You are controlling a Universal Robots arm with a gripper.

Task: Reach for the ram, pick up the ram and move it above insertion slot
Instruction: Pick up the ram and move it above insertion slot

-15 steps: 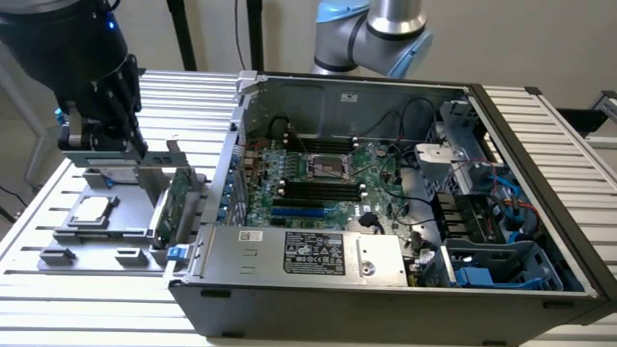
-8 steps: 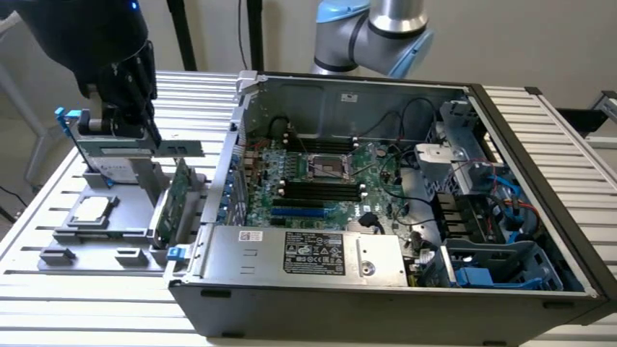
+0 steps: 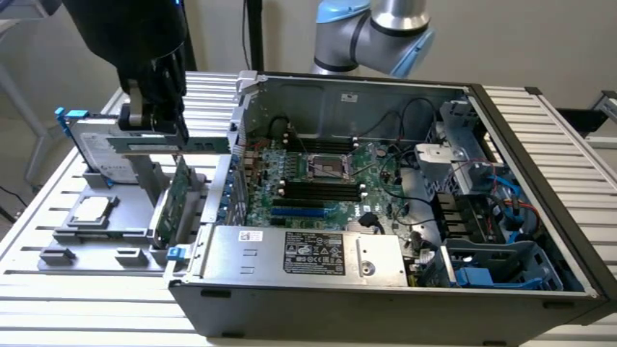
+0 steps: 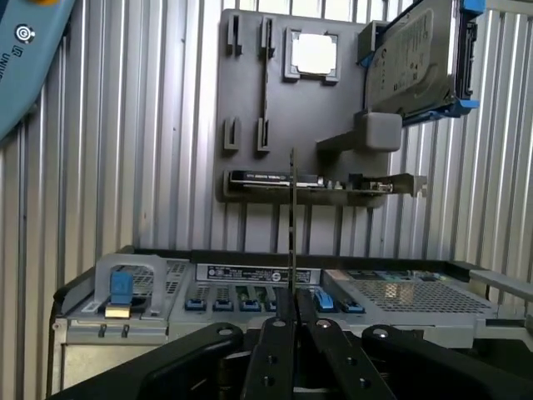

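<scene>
Item: one ram (image 3: 198,145), a long thin green circuit-board stick, clamped in the one black two-fingered gripper (image 3: 154,123), whose fingers (image 4: 275,346) pinch it edge-on. Location: lifted above the grey parts tray (image 3: 58,235). Long axis: horizontal, pointing toward the open grey computer case (image 3: 386,303), one, beside it.

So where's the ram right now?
The ram is held in the shut pincer, lifted above the grey parts tray on the exterior view's left, beside the open computer case.
</scene>
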